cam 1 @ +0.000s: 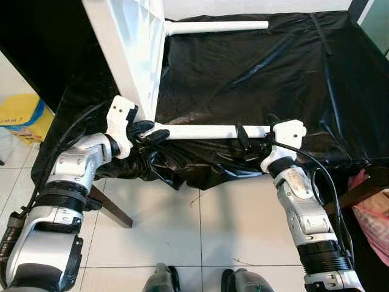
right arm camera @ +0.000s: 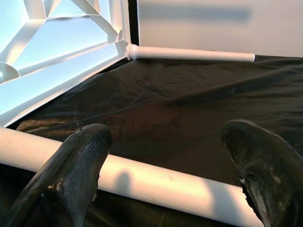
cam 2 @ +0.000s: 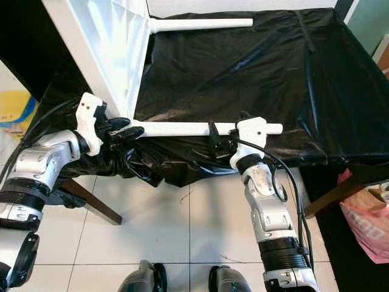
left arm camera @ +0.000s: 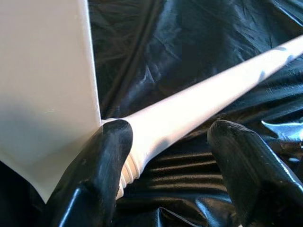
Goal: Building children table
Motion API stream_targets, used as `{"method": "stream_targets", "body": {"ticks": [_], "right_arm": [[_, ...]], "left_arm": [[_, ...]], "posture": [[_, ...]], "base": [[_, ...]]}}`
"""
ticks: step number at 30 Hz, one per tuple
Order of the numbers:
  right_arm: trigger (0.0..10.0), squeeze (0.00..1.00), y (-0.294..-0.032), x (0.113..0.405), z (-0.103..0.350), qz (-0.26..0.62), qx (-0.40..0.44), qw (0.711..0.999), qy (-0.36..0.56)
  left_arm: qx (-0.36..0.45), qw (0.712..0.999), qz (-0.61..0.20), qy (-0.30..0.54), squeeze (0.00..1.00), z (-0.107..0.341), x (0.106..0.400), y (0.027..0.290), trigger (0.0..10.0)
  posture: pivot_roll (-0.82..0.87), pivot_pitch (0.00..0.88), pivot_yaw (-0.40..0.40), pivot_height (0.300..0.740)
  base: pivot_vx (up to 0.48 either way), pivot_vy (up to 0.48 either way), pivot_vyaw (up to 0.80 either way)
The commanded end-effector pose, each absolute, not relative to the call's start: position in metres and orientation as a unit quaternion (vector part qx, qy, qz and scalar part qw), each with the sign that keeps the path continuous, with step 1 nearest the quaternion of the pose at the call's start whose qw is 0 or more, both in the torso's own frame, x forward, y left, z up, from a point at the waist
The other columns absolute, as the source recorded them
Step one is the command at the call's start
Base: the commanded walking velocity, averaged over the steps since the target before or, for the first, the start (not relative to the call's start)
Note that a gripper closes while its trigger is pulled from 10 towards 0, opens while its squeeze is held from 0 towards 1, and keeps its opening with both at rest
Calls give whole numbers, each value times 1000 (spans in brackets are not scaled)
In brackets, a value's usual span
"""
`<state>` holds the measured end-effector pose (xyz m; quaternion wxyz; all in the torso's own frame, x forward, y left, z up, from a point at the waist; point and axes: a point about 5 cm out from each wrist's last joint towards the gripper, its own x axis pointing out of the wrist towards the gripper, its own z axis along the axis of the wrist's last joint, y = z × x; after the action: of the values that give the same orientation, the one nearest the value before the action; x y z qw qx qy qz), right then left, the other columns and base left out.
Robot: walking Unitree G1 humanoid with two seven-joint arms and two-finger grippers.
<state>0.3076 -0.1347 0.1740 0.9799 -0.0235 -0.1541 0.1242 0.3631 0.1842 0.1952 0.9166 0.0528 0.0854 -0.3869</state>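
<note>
i see the tabletop (cam 1: 130, 48) standing on edge at my left. 2 legs (cam 1: 206, 131) jut rightward from it over the sheet (cam 1: 261, 79).

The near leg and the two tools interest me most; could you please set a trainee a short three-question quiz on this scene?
1. True or false: the tabletop lies flat on the black sheet.
2. Which end of the near leg is the left tool at: A) the end at the tabletop, B) the free end, C) the middle?
3. How many white legs reach rightward from the tabletop?

Key:
1. False; it stands on edge.
2. A; the right tool is near the free end.
3. Two: the near leg and the far leg.
</note>
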Motion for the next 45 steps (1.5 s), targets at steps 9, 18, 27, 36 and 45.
{"method": "stream_targets", "body": {"ticks": [9,18,27,36,45], "right_arm": [[10000,0,-132,305,169,133,-26,981,-142],[10000,0,-134,305,166,123,-28,982,-137],[10000,0,-138,307,167,110,-28,984,-138],[10000,0,-145,311,165,96,-33,986,-133],[10000,0,-147,315,163,79,-26,987,-134]], "left_arm": [[39,904,-423,52,0,197,348,166,10000],[14,898,-441,0,0,207,322,137,10000],[20,927,-372,-46,0,214,311,141,10000],[54,941,-318,-99,0,227,280,169,10000],[53,987,-107,-110,0,214,272,211,10000]], "posture": [[-34,136,38,740],[-33,136,44,740],[-27,144,32,740],[-2,140,16,740],[16,136,8,740]], "base": [[0,0,0],[0,0,0],[0,0,0],[0,0,0],[0,0,0]]}}
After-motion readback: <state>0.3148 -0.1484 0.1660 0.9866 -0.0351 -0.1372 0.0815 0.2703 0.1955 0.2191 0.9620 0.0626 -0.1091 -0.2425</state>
